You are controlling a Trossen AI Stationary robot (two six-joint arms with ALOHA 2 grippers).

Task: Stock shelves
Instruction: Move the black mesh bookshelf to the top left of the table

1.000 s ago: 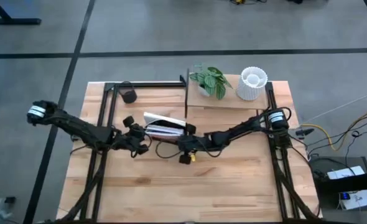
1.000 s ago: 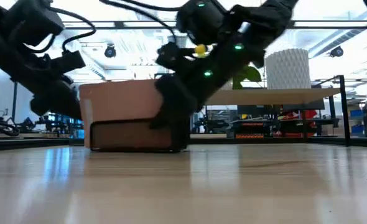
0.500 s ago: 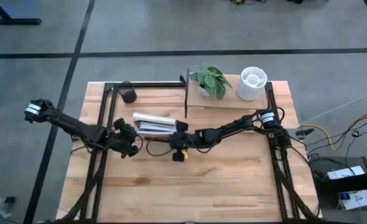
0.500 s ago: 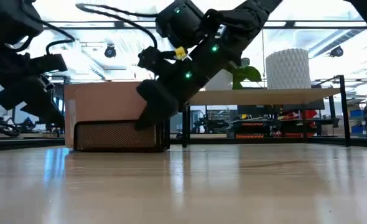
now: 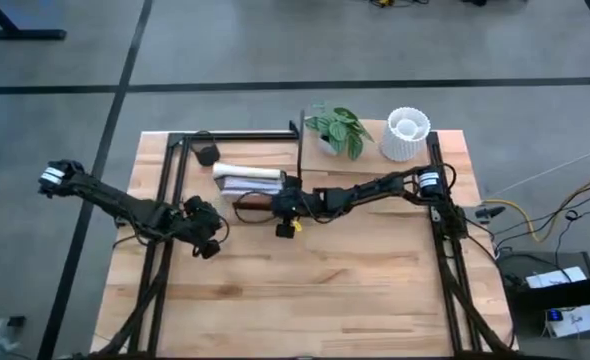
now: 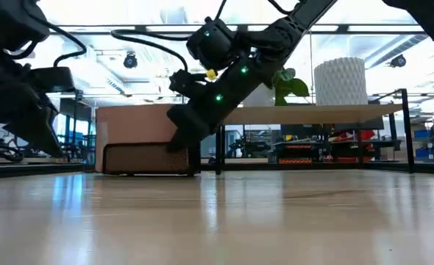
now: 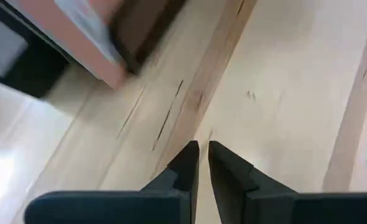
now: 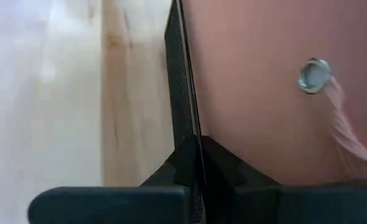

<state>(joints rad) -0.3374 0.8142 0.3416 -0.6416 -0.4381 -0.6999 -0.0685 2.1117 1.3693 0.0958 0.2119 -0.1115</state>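
Two hands: right hand (image 5: pixel 275 203) pinching edge of pink box's black mesh holder just left of shelves (image 5: pixel 365 160), left hand (image 5: pixel 207 222) pressed together.

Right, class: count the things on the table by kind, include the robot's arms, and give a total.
Robot arms: 2 (left tool, right tool)
Shelves: 1
Potted plant: 1
White ribbed vase: 1
Pink box in black mesh holder: 1
Small dark object: 1
Total: 7

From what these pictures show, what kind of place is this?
Probably a robotics lab or workshop. The low view shows a large hall with ceiling lights and benches of equipment behind the wooden table, which carries two robot arms. Loose cables lie on the grey floor beside it.
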